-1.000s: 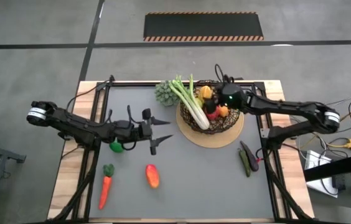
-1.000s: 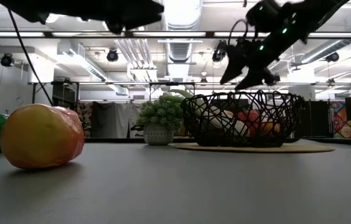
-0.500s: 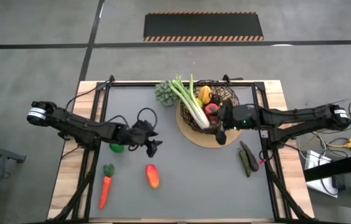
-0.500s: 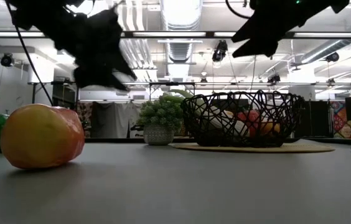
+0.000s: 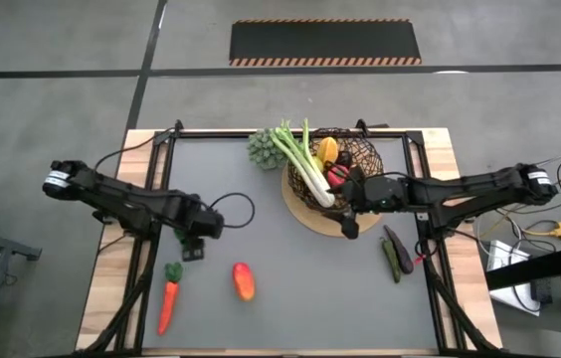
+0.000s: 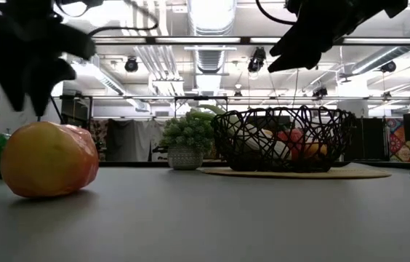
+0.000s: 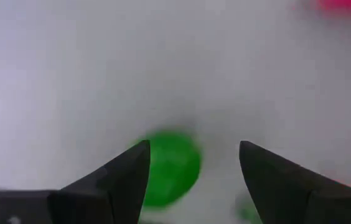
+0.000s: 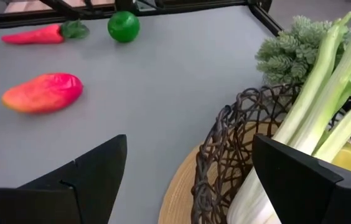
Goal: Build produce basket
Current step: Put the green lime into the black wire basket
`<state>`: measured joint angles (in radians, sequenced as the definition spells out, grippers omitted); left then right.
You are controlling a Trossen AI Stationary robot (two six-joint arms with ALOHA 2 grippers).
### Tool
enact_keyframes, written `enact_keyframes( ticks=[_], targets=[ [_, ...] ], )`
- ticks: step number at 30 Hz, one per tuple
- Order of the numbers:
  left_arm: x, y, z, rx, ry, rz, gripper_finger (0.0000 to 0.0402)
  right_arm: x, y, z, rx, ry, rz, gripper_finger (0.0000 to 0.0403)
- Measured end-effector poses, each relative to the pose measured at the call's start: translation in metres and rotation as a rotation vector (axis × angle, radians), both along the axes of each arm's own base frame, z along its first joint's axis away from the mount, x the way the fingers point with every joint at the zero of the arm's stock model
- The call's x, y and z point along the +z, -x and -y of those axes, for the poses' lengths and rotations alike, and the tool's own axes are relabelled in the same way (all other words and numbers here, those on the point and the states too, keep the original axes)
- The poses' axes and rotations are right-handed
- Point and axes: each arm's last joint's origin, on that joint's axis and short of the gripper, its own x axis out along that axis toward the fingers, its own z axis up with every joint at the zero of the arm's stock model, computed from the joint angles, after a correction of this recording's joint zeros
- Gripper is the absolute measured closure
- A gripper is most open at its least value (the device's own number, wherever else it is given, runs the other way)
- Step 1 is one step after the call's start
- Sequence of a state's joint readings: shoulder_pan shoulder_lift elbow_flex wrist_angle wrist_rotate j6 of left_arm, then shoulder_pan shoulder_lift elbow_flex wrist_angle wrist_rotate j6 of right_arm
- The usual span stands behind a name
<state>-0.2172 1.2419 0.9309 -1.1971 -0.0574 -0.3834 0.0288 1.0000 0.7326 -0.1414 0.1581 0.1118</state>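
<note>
Grey tabletop (image 5: pixel 290 268): left gripper (image 5: pixel 193 246) hangs with jaws apart and empty directly over the green ball (image 7: pixel 170 167). Right gripper (image 5: pixel 350 221), spread wide and empty, hovers by the basket (image 5: pixel 360 151).

Two thin arms, almost all black, are seen from above. Each arm is made of long dark tubes joined by rounder, thicker parts. A shiny silver ring is seen at the outer end of each arm, near the table's side edges. A thin black cable is looped out beside the left arm's front part. The left gripper (image 7: pixel 191 177) is made of two flat black fingers with pointed tips. The right gripper (image 8: pixel 188 177) is made of two wide black fingers with slanted, pointed edges. No markings or screws can be made out.
</note>
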Motion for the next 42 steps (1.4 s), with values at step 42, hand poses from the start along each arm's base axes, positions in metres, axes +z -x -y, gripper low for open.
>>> enact_keyframes(
  ticks=[42],
  targets=[
    [-0.071,0.004,0.001,-0.206,-0.084,-0.414,0.0103,-0.007,-0.005,0.0,0.001,0.002,-0.036,0.0076]
  ],
)
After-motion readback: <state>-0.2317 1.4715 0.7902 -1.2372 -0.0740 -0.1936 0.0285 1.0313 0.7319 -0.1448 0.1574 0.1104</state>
